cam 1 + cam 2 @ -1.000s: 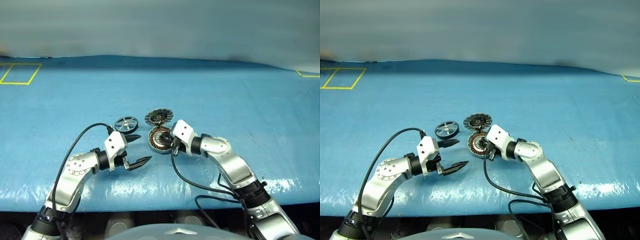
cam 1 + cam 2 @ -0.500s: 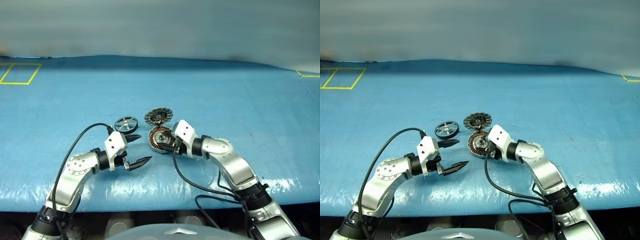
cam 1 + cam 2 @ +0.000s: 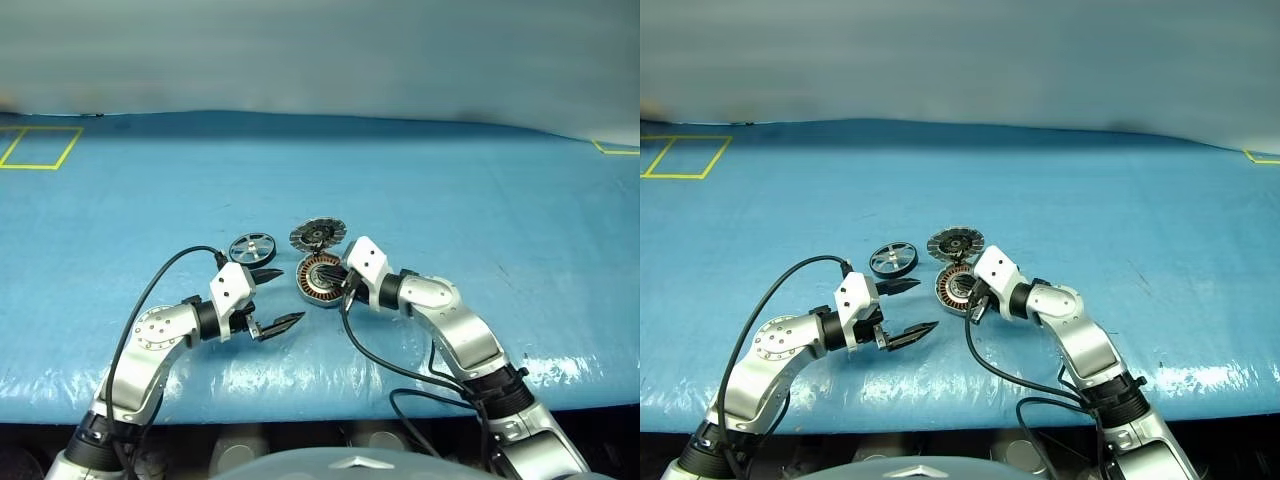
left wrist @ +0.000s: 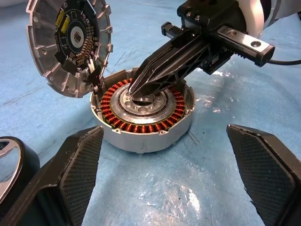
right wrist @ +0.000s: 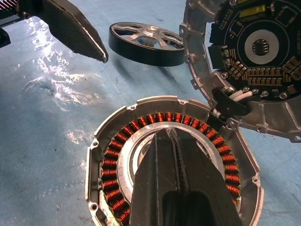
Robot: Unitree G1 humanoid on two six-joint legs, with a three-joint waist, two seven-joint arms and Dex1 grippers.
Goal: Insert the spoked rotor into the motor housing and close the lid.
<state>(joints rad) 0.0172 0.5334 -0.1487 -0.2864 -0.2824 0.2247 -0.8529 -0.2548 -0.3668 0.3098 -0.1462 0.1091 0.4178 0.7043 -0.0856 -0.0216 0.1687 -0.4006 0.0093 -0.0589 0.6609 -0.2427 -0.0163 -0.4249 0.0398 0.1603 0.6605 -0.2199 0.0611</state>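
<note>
The motor housing sits flat on the blue bench, about midway along it and nearer the near edge than the far one, copper windings up and open to view. My right gripper is right on it: both fingers pressed together, tips down at the silver hub in the middle of the winding ring, nothing pinched between them. Whether the tips actually touch the hub I can't tell.

The lid stands tilted up off the housing's far rim, circuit-board face turned towards me, joined to the housing by a short bundle of white wires.

The spoked rotor lies flat on the bench just to the left of the housing, apart from it, slightly farther from the near edge.

My left gripper hangs close to the near side of the rotor, fingers spread wide, holding nothing, pointing across towards the housing.
</note>
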